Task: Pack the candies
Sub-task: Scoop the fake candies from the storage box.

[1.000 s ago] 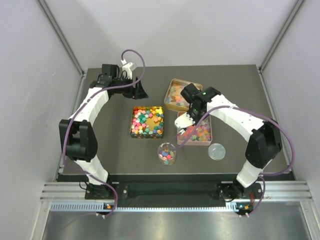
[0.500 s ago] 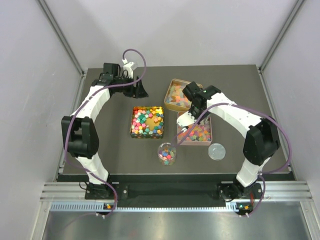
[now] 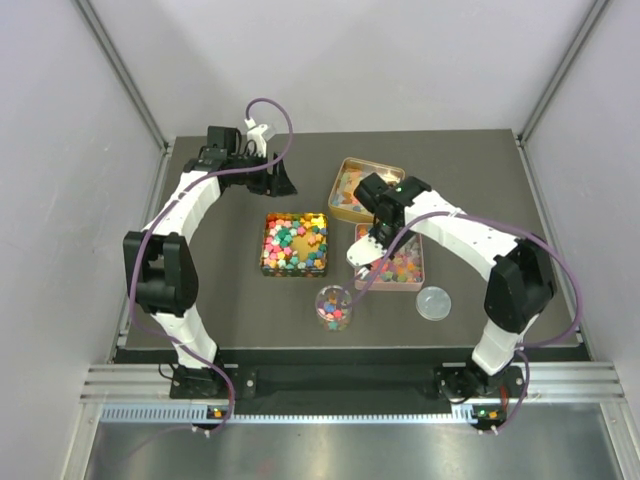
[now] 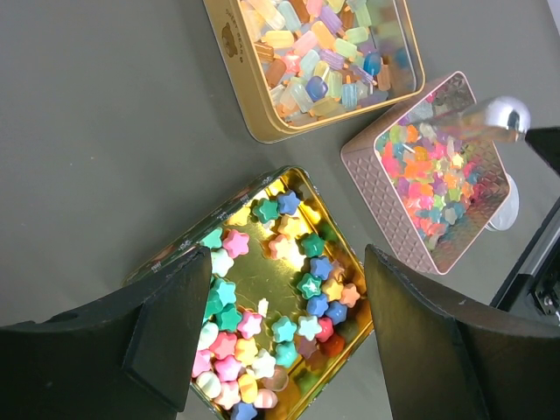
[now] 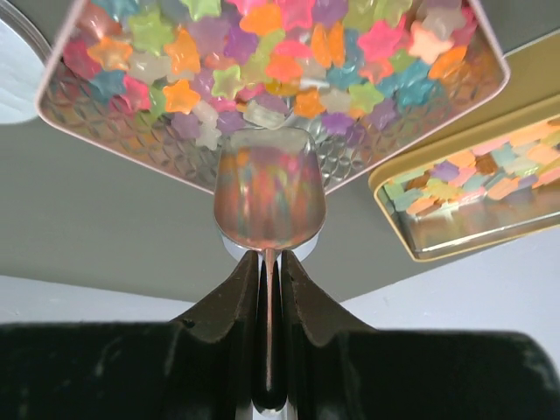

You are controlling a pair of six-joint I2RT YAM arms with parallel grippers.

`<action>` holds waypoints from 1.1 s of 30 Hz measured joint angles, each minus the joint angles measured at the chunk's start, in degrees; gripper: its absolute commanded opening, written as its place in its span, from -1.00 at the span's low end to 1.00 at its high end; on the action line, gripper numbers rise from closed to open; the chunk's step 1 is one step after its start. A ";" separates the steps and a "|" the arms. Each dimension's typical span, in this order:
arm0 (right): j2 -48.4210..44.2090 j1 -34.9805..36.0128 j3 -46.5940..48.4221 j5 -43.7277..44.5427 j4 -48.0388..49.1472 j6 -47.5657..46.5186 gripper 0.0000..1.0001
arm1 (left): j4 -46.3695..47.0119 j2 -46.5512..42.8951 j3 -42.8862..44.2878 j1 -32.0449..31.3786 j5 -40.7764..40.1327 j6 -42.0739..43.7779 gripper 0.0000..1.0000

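Right pincer (image 5: 267,273) and scoop (image 5: 267,188) now further left, at pink tin's (image 5: 109,118) rim.

Three tins on the table (image 3: 220,290), candies (image 3: 293,243) in each; square tin (image 3: 295,274) left of centre; far tin (image 3: 337,192) behind, to its right; third tin (image 3: 421,262) right of the square one; scoop (image 5: 269,197) at its left edge; cup (image 3: 334,307) nearest, lid (image 3: 434,303) to its right.

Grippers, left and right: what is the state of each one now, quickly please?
Left gripper: open, holding nothing.
Right gripper: shut on the handle of the small shiny metal scoop.
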 measured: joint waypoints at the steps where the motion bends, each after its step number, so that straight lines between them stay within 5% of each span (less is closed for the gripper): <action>1: 0.00 0.44 0.24 -0.37 -0.44 0.17 -1.00 | 0.04 0.09 0.00 0.00 0.09 0.00 0.50; 21: 1.75 1.05 4.31 -7.56 -3.06 3.21 -1.00 | -4.48 0.63 0.09 0.55 2.19 2.82 0.50; 33: 3.91 -12.66 7.10 -12.72 -4.00 -5.38 -1.00 | -5.92 2.54 1.44 0.74 2.08 4.02 0.50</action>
